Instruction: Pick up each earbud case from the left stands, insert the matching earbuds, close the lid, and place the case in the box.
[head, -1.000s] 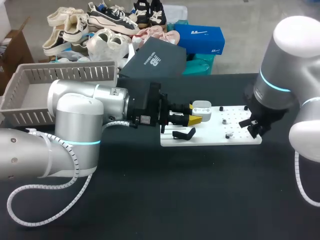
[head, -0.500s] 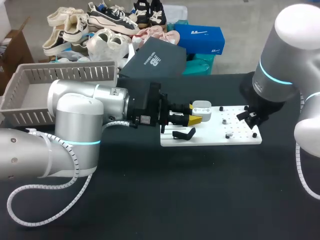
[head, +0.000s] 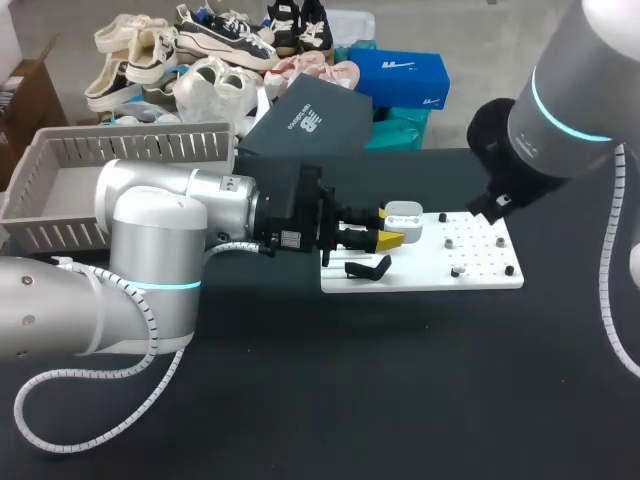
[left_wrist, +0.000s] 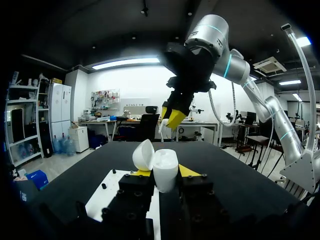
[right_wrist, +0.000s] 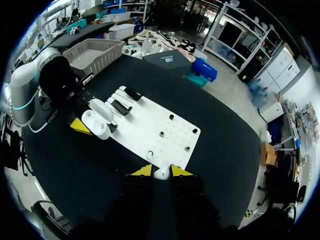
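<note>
A white earbud case (head: 403, 218), lid open, hangs over the left end of the white board (head: 420, 277), with my left gripper (head: 392, 226) shut on it. In the left wrist view the case (left_wrist: 165, 172) sits between the yellow fingertips (left_wrist: 189, 171) and its lid (left_wrist: 144, 154) stands up. My right gripper (right_wrist: 161, 171) is raised high above the board's right end, shut on a small white earbud (right_wrist: 161, 174). From the left wrist view that right gripper (left_wrist: 172, 116) hangs above and beyond the case. From the right wrist view the case (right_wrist: 96, 122) is at the board's far end.
A black stand (head: 368, 268) lies on the board just under the case, and two more black stands (right_wrist: 131, 93) show beside it. Small pegs (head: 455, 270) dot the board's right half. A grey slatted basket (head: 60, 190) stands at the table's far left.
My right arm has risen from the board's right end, up and towards the back, carrying the earbud. The left arm and the case have not moved.
</note>
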